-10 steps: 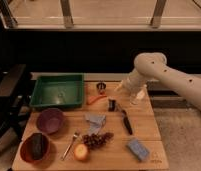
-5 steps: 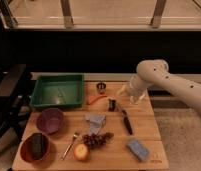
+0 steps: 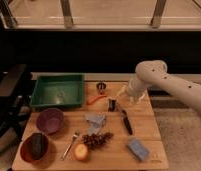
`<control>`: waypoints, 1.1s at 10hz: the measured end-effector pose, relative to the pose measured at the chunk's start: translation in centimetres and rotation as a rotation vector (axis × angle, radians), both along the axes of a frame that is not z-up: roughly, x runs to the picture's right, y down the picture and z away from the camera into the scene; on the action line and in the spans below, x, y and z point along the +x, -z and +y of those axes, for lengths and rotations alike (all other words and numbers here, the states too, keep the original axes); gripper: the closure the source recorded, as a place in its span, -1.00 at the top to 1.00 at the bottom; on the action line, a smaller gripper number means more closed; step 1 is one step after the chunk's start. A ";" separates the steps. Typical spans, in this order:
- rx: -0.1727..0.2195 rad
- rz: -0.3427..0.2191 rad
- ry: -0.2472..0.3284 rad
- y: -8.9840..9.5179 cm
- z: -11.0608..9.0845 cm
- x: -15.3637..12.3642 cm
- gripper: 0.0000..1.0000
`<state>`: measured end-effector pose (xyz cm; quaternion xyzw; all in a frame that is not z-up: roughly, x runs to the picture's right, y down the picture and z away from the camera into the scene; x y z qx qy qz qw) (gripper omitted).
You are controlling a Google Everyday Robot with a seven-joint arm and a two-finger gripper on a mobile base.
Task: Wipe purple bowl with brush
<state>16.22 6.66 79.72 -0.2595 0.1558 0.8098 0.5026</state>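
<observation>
The purple bowl (image 3: 50, 120) sits empty at the left of the wooden table. The brush (image 3: 126, 122) lies flat right of the table's centre, its black handle pointing toward the near edge and its dark head at the far end. My gripper (image 3: 127, 95) hangs from the white arm over the back right of the table. It is just above and behind the brush head and far to the right of the purple bowl. It holds nothing that I can see.
A green tray (image 3: 58, 91) stands at the back left. An orange-brown bowl (image 3: 34, 147) holds a dark block at the front left. A silver fork (image 3: 71, 144), an orange fruit (image 3: 81, 151), grapes (image 3: 98, 140), a grey cloth (image 3: 95, 120), a blue sponge (image 3: 138, 148) and a small dark cup (image 3: 112, 104) lie around.
The arm has shifted slightly to the right and down. The gripper stays over the back right of the table. Nothing on the table has moved.
</observation>
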 end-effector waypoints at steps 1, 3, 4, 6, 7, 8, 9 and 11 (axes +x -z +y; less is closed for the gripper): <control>-0.011 0.006 0.011 -0.7 0.9 0.2 0.31; -0.023 0.023 0.044 -1.5 2.1 0.8 0.31; -0.020 0.026 0.061 -2.0 2.9 0.9 0.31; -0.036 0.048 0.075 -3.2 4.4 2.1 0.31; -0.049 0.052 0.081 -3.7 5.1 2.1 0.31; -0.069 0.054 0.086 -4.4 5.9 2.1 0.31; -0.089 0.058 0.084 -4.9 6.7 2.3 0.31; -0.118 0.061 0.063 -5.7 7.9 2.6 0.31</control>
